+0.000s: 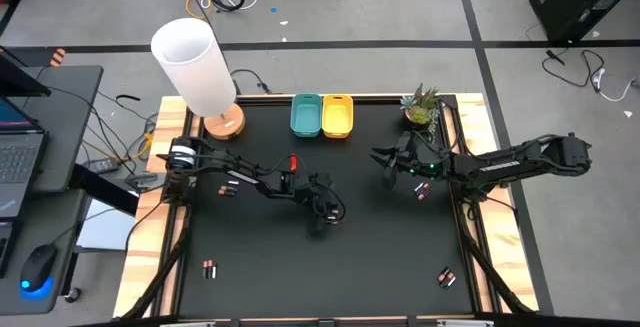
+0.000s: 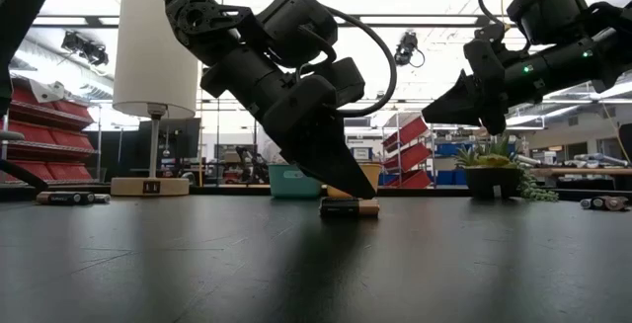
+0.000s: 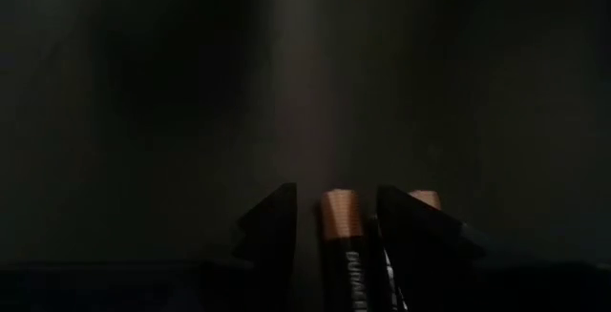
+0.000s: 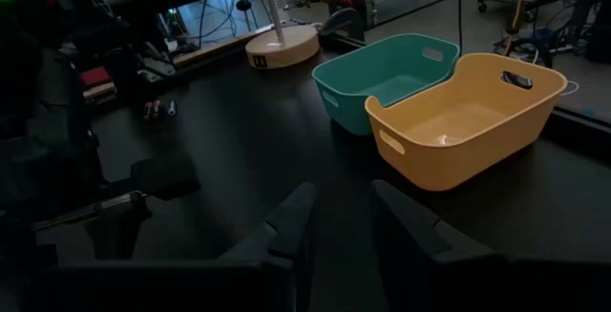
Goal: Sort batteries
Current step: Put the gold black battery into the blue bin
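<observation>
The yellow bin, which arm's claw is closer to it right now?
Right. The right claw hangs above the table just off the yellow bin, beside the potted plant. The left claw is down at mid-table on a battery, farther from it.

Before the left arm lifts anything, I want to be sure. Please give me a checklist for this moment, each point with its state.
1. Left pincer is down at the mat, over the batteries: ok.
2. One battery lies between its fingers: ok.
3. Only one cell in reach: not ok, a second copper end shows beyond the other finger.
4. Grip closed firmly: cannot tell.
5. Teal bin and yellow bin hold nothing: ok.
6. Right pincer is off the mat, away from the left arm: ok.
</observation>
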Controlling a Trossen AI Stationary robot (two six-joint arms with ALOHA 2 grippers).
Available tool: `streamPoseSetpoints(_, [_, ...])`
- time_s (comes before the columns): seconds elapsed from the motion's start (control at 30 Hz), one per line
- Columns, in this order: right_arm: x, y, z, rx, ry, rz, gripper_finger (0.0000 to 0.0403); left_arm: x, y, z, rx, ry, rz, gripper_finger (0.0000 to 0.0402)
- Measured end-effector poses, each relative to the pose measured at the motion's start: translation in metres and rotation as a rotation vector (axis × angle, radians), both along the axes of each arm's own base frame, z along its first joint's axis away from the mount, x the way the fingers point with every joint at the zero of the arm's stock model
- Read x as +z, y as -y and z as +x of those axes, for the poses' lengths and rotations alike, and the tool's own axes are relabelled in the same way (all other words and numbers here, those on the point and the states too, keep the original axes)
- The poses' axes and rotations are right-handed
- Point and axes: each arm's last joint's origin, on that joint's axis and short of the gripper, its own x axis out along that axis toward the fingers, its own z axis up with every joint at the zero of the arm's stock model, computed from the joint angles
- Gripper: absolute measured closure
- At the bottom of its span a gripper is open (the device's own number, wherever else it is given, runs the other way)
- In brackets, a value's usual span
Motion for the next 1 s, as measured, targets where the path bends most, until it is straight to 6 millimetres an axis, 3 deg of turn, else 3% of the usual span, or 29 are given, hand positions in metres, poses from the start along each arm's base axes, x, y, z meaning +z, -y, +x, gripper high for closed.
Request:
streamPoseSetpoints(0.7, [0.0, 0.0, 0.0, 0.0, -0.001, 0.0, 0.0314, -0.011, -0.002, -0.005, 0.072, -0.041, 0.05, 0.0243])
streamPoseSetpoints(1.0, [-0.002, -0.004, 0.0, 0.013, -0.013, 0.027, 0.0316, -0.011, -0.007, -0.005, 0.106, -0.038, 0.076, 0.0316])
